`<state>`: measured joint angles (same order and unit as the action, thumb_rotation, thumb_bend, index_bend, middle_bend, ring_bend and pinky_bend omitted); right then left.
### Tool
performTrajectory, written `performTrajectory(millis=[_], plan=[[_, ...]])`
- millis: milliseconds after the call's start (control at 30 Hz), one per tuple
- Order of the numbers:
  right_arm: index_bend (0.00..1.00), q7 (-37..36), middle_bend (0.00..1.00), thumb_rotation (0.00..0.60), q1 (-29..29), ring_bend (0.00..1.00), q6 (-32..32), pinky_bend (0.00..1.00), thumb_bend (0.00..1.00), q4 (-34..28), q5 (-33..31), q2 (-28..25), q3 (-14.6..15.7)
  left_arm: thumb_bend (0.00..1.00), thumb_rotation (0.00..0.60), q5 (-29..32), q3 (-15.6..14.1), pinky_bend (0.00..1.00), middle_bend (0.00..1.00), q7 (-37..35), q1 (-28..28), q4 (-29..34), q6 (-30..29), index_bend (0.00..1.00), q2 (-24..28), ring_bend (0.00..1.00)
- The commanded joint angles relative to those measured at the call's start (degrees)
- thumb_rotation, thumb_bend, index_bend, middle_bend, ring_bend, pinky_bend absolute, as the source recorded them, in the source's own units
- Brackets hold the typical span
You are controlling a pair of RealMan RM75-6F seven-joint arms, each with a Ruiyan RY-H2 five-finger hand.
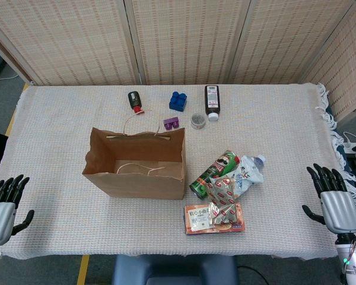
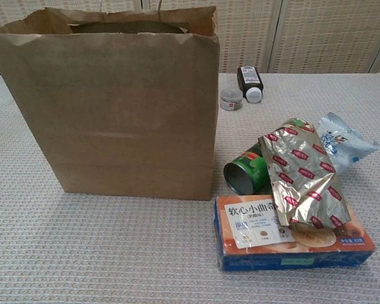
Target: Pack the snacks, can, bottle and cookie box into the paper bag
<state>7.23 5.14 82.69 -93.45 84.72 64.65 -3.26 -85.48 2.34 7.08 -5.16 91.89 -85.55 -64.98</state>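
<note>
Woven cloth covers the desk [image 1: 59, 119]. Left hand [image 1: 3, 205], lower left, and right hand [image 1: 335, 199], lower right, rest with fingers apart, holding nothing. Paper bag [image 1: 136, 163] stands open at centre; can [image 1: 213, 172], bottle [image 1: 249, 169], snack packet [image 1: 221, 193] and cookie box [image 1: 213, 218] lie piled right of it. Risk: lifting one item may drag or tumble the overlapping others.

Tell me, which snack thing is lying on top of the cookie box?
The silver snack pouch with red labels. It leans across the cookie box; the green can lies behind.
</note>
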Motion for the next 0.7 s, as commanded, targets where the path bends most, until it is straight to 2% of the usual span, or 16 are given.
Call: performTrajectory(millis=[33, 300, 500, 700], plan=[[0.0, 0.18, 0.0, 0.6, 0.03, 0.0, -0.02, 0.02, 0.12, 0.05, 0.07, 0.04, 0.04, 0.36, 0.6, 0.0, 0.0, 0.0, 0.0, -0.04, 0.01, 0.01, 0.0, 0.01, 0.0, 0.0], [0.0, -0.55, 0.0, 0.6, 0.16, 0.0, -0.04, 0.02, 0.12, -0.03, 1.12, -0.29, 0.42, 0.36, 0.6, -0.04, -0.02, 0.0, 0.0, -0.18, 0.07, -0.09, -0.08, 0.01, -0.01, 0.0], [0.0, -0.8, 0.0, 0.6, 1.97, 0.0, -2.44, 0.02, 0.12, 0.97, 5.28, -2.21, 2.13, 0.36, 0.6, 0.34, 0.14, 0.0, 0.0, 0.06, 0.04, 0.1, 0.05, 0.01, -0.08, 0.0], [0.0, 5.61, 0.0, 0.6, 6.24, 0.0, -6.44, 0.02, 0.12, -0.7, 11.69, -6.19, 3.13, 0.36, 0.6, 0.5, 0.23, 0.0, 0.0, 0.27, 0.03, 0.3, 0.05, 0.01, -0.12, 0.0]])
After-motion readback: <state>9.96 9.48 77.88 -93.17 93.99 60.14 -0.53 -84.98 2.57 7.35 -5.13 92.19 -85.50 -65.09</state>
